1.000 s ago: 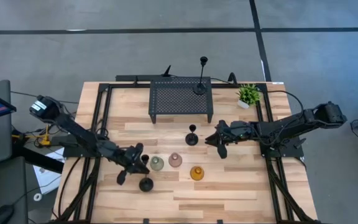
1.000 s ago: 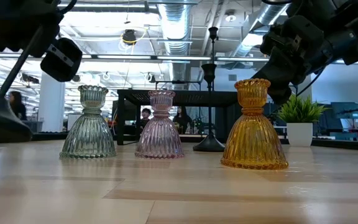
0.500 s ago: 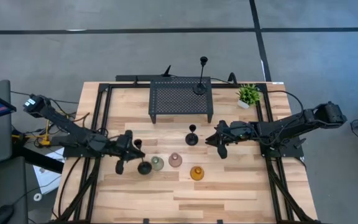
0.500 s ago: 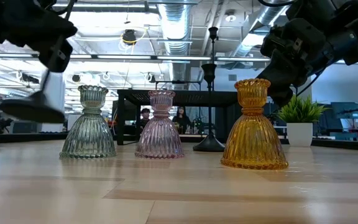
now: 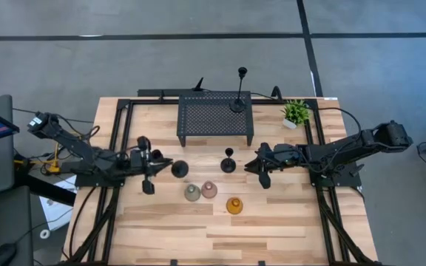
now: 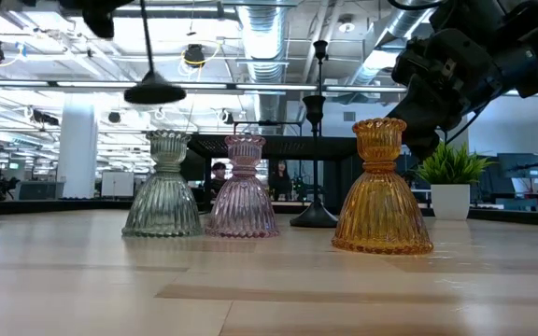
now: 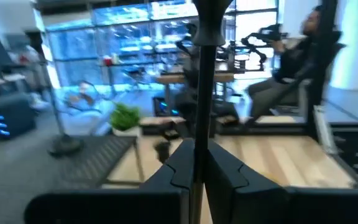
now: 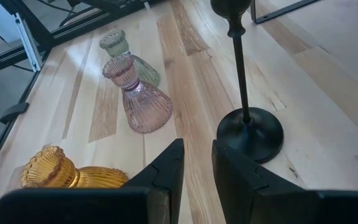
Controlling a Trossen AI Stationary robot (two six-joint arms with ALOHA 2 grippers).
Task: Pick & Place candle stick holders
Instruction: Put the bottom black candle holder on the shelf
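Observation:
My left gripper (image 5: 161,165) is shut on a black thin-stemmed candle stick holder (image 5: 180,169) and holds it in the air at the table's left. The green (image 5: 192,193), pink (image 5: 208,190) and amber (image 5: 234,205) squat holders stand on their wide bases mid-table, green close against pink (image 6: 243,187). A short black holder (image 5: 228,162) stands on its round base just left of my right gripper (image 5: 261,174), which is open by a narrow gap with nothing in it (image 8: 196,168). A tall black holder (image 5: 239,100) stands on the rack. My left gripper pinches the holder's thin stem (image 7: 199,134) between its two fingers, which come roughly level from the table's left and lie across the stem. The holder is lifted clear and nearly upright. Its round base (image 6: 155,93) hangs lowest, above the green holder's top (image 6: 162,140).
A black perforated rack (image 5: 214,117) stands at the far middle, and a small potted plant (image 5: 295,113) at the far right. Bare wood lies along the near edge (image 5: 220,236). People sit in the room beyond the table.
My left gripper has risen, drawn back toward the far left and rolled, carrying the black holder. Its base has left the table near the front and now hangs in the air, with the stem swung from slanting to nearly upright. The green holder has slid right, against the pink one.

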